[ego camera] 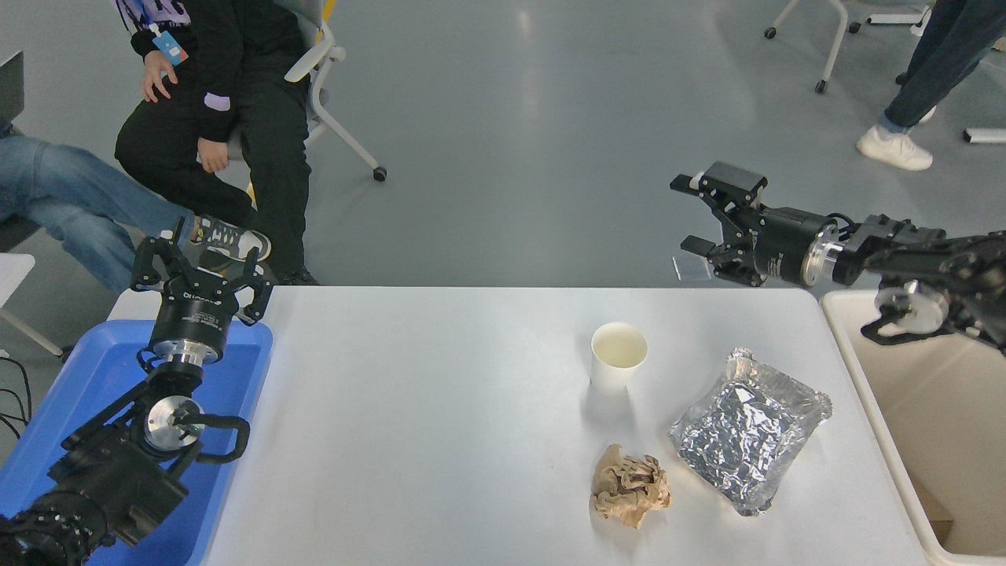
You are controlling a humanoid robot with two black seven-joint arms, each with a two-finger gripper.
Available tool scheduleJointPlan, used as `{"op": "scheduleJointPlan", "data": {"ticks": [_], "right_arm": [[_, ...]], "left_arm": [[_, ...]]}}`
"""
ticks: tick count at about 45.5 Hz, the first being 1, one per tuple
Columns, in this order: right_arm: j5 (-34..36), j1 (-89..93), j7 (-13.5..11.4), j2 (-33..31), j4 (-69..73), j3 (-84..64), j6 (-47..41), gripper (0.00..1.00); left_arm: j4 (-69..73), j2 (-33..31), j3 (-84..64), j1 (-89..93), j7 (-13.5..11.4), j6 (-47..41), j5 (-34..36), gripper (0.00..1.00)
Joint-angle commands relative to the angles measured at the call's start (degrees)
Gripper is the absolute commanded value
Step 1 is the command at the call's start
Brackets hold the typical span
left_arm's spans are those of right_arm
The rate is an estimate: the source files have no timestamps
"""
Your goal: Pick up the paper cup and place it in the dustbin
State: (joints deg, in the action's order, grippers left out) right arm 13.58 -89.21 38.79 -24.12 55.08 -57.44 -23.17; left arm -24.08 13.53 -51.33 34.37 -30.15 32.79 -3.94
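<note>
Both arms are black and built of blocky jointed segments, each wrist carrying a polished silver ring and a round silver disc, with a looped black cable alongside. The left tool [201, 266] has a cylindrical black body with faint pale lettering and angular, open-framed black fingers. The right tool [692, 222] is likewise black, with black pads at the tips of its fingers [686, 266].

Bright, even overhead light; sharp focus
</note>
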Motion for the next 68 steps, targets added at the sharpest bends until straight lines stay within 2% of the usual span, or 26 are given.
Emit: {"op": "scheduleJointPlan", "data": {"ticks": [1,3,5,11,14,17,20,34,62,68], "right_arm": [[-2.59,-10.45,-2.22,6.63,3.28,-13.57,-6.97,1.0],[-3.91,-12.55,-4.33,7.33,3.45,-14.28,-9.51,1.0],[-5.58,-15.19,-7.49,7.86,3.8,-14.81,-12.24,1.0],[-11.38,-22.66,-19.18,9.71,5.73,-14.81,-17.61,1.0],[-13.66,-26.53,-24.01,11.72,7.14,-15.07,-18.14,1.0],[-15.6,-29.43,-27.53,14.45,8.89,-15.69,-18.49,1.0],[-16.66,-32.07,-29.56,16.65,10.3,-16.21,-19.19,1.0],[-17.28,-39.63,-29.83,24.03,16.37,-15.69,-21.83,1.0],[-16.22,-38.14,-29.83,24.12,15.32,-14.28,-21.83,1.0],[-16.13,-35.25,-29.83,24.12,12.6,-13.49,-19.2,1.0]], "left_arm": [[0.0,0.01,0.0,0.0,0.0,-0.01,-0.01,0.99],[0.0,0.01,0.08,0.0,0.0,-0.01,-0.01,0.99],[0.0,0.01,0.08,0.0,0.0,-0.01,-0.01,0.99],[0.0,0.01,0.09,0.0,0.0,-0.01,-0.01,0.99],[0.0,-0.08,0.09,0.0,0.0,-0.01,-0.01,0.99],[0.0,-0.08,0.09,0.0,0.0,-0.01,-0.01,0.99],[0.0,-0.08,0.09,0.0,0.0,-0.01,-0.01,0.99],[0.0,-0.08,0.09,0.0,0.0,-0.01,-0.01,0.99],[0.0,0.01,0.08,0.0,0.0,-0.01,-0.01,0.99],[0.0,0.01,0.09,0.0,0.0,-0.01,-0.01,0.99]]}}
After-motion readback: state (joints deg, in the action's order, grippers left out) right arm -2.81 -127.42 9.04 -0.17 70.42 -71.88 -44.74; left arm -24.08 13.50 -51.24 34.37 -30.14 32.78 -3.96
